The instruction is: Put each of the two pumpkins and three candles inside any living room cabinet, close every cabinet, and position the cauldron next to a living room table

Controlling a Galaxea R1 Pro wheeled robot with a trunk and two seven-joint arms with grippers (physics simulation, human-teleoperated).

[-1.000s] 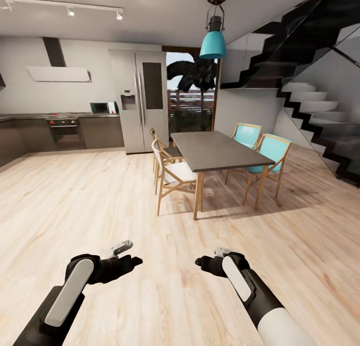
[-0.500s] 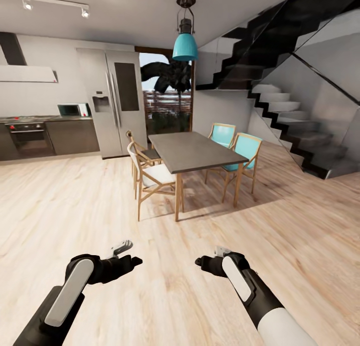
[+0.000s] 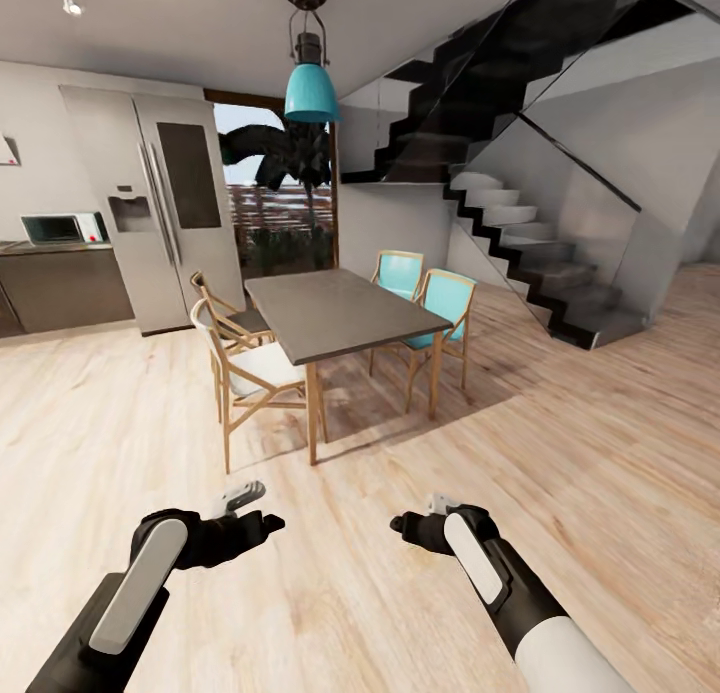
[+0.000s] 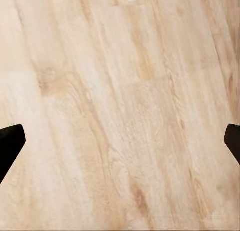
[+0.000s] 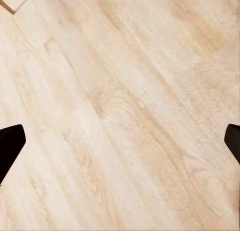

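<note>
While both arms hang low over the pale wood floor (image 3: 120,413), left gripper (image 4: 120,136) and right gripper (image 5: 120,136) have fingers spread wide, holding nothing. Ahead: grey dining table (image 3: 335,313) with wooden chairs, two teal-backed (image 3: 448,298); fridge (image 3: 165,203) left, dark staircase (image 3: 520,223) right. No pumpkins or candles visible here.

Dining table (image 3: 335,316) w/ four chairs, teal lamp (image 3: 311,91) above, fridge (image 3: 160,208), stairs (image 3: 520,263).
</note>
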